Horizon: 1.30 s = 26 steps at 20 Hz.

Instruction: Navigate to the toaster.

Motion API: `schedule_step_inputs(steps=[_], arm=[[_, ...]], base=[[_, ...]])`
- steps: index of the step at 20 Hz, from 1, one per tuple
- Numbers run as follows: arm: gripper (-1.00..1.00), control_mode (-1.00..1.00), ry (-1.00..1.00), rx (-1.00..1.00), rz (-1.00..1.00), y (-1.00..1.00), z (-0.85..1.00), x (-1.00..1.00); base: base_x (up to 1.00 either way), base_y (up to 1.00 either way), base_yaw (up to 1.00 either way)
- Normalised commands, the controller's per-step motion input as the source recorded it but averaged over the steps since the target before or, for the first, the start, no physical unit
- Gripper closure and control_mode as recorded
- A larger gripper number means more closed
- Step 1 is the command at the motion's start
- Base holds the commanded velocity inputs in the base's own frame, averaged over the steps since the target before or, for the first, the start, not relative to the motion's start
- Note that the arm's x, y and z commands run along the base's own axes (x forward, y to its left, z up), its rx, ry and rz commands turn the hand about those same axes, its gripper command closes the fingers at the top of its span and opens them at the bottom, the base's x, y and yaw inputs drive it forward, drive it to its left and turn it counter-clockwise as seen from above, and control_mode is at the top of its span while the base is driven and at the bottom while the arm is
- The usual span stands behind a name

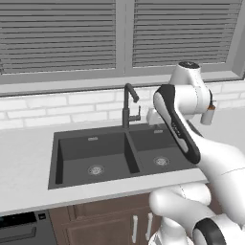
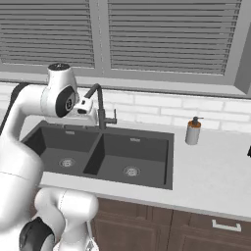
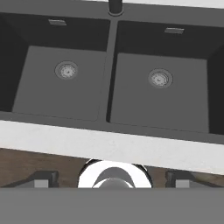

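The toaster is out of view; a thin black sliver at the right edge of the right base view, on the counter, is too small to identify. My gripper hangs above the front of the dark double sink and looks straight down into it. Its two fingertips stand far apart with nothing between them, so it is open. In the right base view the hand sits just left of the black faucet.
The double sink is set in a pale counter under a blinded window. The faucet rises behind it. A soap dispenser stands right of the sink. Brown cabinets run below, with a dark appliance at lower left.
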Motion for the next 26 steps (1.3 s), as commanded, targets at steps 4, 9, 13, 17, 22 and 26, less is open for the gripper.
schedule_step_inputs(steps=[4, 9, 13, 17, 22, 26], arm=[[-1.0, -1.0, 0.02, 0.0, 0.0, 0.0, -0.26, -0.59], [-1.0, 1.0, 0.0, -0.01, 0.0, 0.0, -0.27, -0.37], [-1.0, 1.0, 0.0, 0.0, 0.0, 0.0, 0.0, 0.0], [-1.0, 1.0, 0.0, 0.0, 0.0, 0.0, 0.0, 0.0], [-1.0, 1.0, 0.0, 0.0, 0.0, 0.0, 0.0, 0.0], [-1.0, 1.0, 0.0, 0.0, 0.0, 0.0, 0.0, 0.0]], base=[[0.0, 0.0, 0.0], [-0.16, 0.0, 0.0], [-0.32, 0.01, 0.14], [-0.4, 0.11, 0.42], [-0.21, 0.19, 0.54], [-0.06, 0.21, 0.55]])
